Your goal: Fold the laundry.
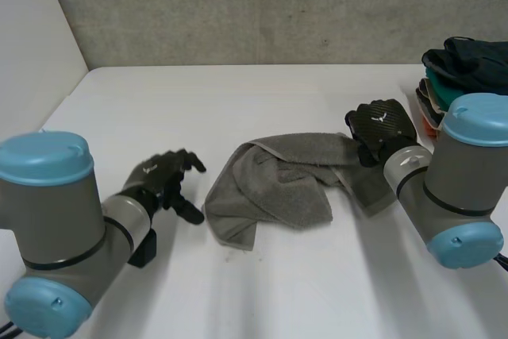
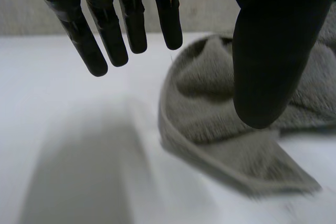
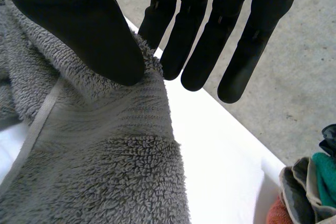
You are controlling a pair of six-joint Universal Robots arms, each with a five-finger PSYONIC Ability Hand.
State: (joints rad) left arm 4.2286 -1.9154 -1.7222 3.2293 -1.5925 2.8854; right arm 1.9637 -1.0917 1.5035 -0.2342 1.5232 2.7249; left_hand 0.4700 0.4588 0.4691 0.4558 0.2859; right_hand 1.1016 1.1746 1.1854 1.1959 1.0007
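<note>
A crumpled grey towel (image 1: 270, 184) lies in the middle of the white table (image 1: 238, 93). My left hand (image 1: 163, 179) hovers just off the towel's left end, fingers spread and straight, holding nothing. In the left wrist view that hand (image 2: 86, 40) hangs above the table, its thumb (image 2: 273, 61) in front of the towel (image 2: 210, 124). My right hand (image 1: 381, 126) is at the towel's right end. In the right wrist view the thumb (image 3: 79, 24) pinches the towel's edge (image 3: 105, 145) against the fingers (image 3: 168, 35), lifting that end.
A pile of dark, teal and orange clothes (image 1: 460, 77) is stacked at the table's far right, close behind my right hand, and appears beyond the towel (image 3: 310, 192) too. A concrete wall (image 1: 278, 5) stands behind the table.
</note>
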